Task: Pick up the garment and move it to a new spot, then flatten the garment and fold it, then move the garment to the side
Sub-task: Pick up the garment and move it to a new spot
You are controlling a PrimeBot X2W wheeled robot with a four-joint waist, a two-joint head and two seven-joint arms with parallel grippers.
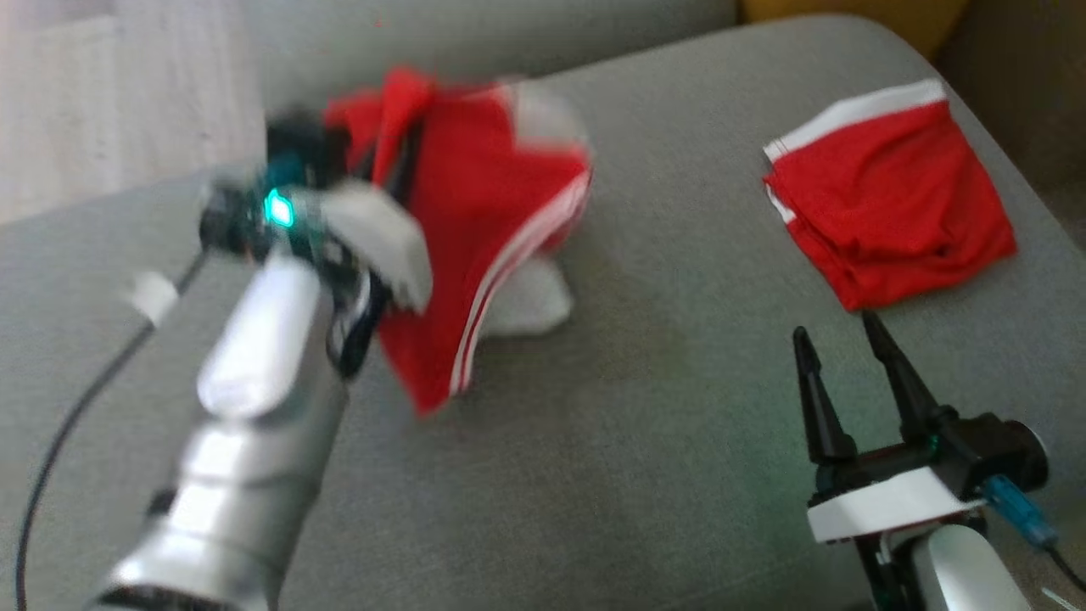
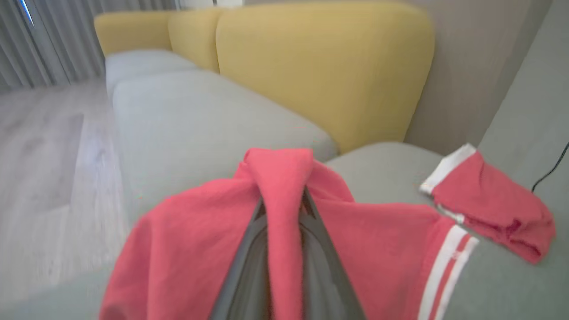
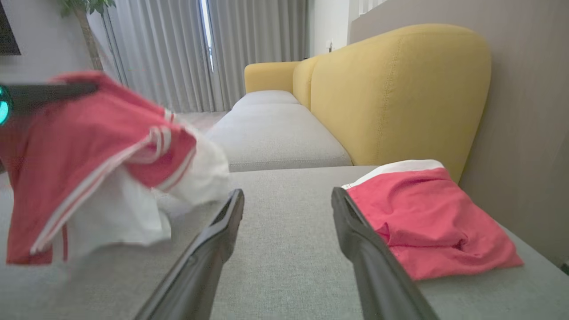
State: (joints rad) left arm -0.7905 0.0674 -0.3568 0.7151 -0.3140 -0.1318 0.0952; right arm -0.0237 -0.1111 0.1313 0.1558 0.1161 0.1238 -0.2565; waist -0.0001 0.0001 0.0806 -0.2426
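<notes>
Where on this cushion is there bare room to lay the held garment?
Bare cushion lies between the lifted garment and the folded red garment, and along the near strip between the left arm and right gripper. Crowded: the far right corner, and the left edge with its black cable.

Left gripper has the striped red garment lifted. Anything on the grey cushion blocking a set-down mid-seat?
Nothing visible. The grey cushion beside the striped red garment in the left gripper is bare. A folded red garment lies far right, by the tips of the open right gripper; a black cable runs far left.
</notes>
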